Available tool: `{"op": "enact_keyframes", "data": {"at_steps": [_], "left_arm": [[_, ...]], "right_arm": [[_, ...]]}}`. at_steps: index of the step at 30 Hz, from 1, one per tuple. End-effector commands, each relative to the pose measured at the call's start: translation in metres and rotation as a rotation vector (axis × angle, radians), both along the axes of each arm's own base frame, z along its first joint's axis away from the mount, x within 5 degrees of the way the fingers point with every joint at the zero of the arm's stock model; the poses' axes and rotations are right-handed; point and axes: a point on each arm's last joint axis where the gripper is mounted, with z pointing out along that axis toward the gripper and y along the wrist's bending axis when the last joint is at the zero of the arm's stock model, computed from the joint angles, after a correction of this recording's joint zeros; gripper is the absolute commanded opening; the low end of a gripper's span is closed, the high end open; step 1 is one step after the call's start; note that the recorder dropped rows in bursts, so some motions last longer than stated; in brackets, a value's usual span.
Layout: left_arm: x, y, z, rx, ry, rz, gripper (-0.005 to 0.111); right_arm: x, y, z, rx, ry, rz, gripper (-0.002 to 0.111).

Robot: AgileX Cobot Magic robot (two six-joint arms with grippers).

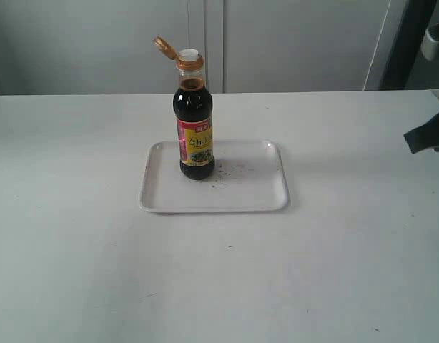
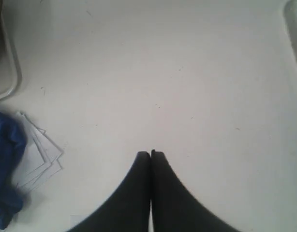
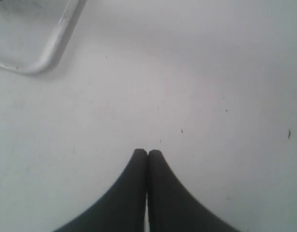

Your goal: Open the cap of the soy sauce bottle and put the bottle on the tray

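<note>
The only writing stands on the red-and-yellow label [image 1: 196,145] wrapped round the small clear soy sauce bottle of dark liquid [image 1: 192,106]: large dark characters on the yellow field and a small mark on the red band above them. All are too small and blurred to read as words or numbers

One bottle [image 1: 194,136], one cap [image 1: 164,47], two trays [image 1: 262,194]. Two grippers: left gripper [image 2: 150,153], right gripper [image 3: 147,152]. One blue cloth [image 2: 6,169], one paper stack [image 2: 41,153].
</note>
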Motion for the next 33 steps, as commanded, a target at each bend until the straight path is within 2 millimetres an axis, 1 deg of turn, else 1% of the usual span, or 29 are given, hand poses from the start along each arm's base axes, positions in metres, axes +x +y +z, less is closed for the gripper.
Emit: {"op": "enact_keyframes", "data": {"at_steps": [1, 5, 8, 11, 17, 19, 23, 26, 29, 33], "left_arm": [[-0.027, -0.010, 0.001, -0.084, -0.076, -0.034, 0.000], [-0.051, -0.017, -0.006, -0.123, -0.185, -0.047, 0.000], [-0.069, -0.021, -0.014, -0.117, -0.257, -0.054, 0.000], [-0.085, -0.025, -0.023, -0.105, -0.327, -0.065, 0.000], [-0.115, -0.032, -0.040, -0.109, -0.439, -0.099, 0.000], [-0.122, -0.032, -0.047, -0.102, -0.448, -0.105, 0.000], [-0.132, -0.030, -0.060, -0.098, -0.525, -0.081, 0.000], [-0.140, -0.028, -0.072, -0.094, -0.568, -0.067, 0.000], [-0.149, -0.027, -0.078, -0.093, -0.611, -0.061, 0.000], [-0.161, -0.027, -0.082, -0.090, -0.671, -0.059, 0.000]], "right_arm": [[-0.007, -0.002, 0.002, 0.008, 0.093, -0.018, 0.000], [-0.011, -0.002, 0.007, 0.011, 0.057, -0.021, 0.000], [-0.016, -0.002, 0.015, 0.019, -0.024, -0.027, 0.000], [-0.027, -0.003, 0.020, 0.044, -0.140, -0.055, 0.000], [-0.060, -0.003, 0.010, 0.095, -0.339, -0.075, 0.000], [-0.071, -0.003, 0.004, 0.094, -0.386, -0.067, 0.000], [-0.089, -0.005, -0.001, 0.097, -0.520, -0.070, 0.000], [-0.103, -0.006, -0.006, 0.102, -0.576, -0.073, 0.000], [-0.114, -0.007, -0.012, 0.106, -0.632, -0.077, 0.000], [-0.126, -0.008, -0.015, 0.122, -0.729, -0.086, 0.000]]}}
